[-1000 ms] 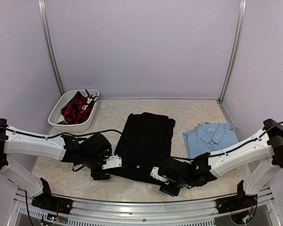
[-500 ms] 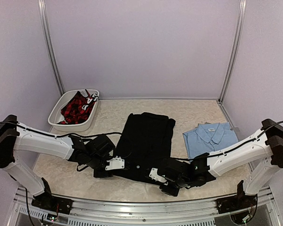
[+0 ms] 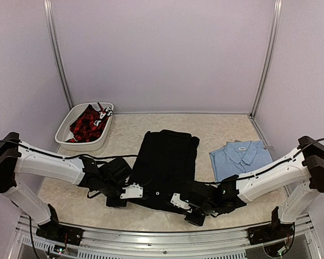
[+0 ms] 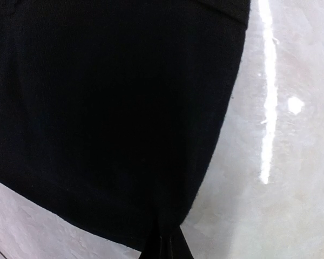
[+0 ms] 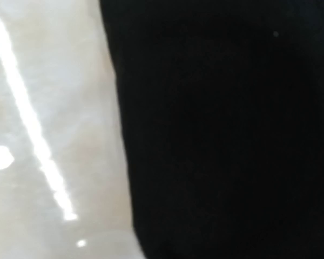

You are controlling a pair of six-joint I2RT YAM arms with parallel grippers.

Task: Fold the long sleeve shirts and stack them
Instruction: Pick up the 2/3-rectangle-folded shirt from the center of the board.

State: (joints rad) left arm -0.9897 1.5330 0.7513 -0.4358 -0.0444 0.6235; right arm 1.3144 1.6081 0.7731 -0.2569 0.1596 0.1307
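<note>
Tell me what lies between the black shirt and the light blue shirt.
Top view: bare tabletop, crossed by the right arm's black cable, separates the black shirt from the light blue shirt.

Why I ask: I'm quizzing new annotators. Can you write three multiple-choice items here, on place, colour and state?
1. Relative to the plain black cloth shirt, the folded light blue collared shirt lies: A right; B left; C on top.
2. The cloth in the white plastic basket is: A green; B red-and-black plaid; C yellow.
3. The left gripper is: A wide open; B inside the basket; C shut on the black shirt's near hem.
A, seen from above; B, plaid shows; C, its wrist view shows pinched cloth.
</note>
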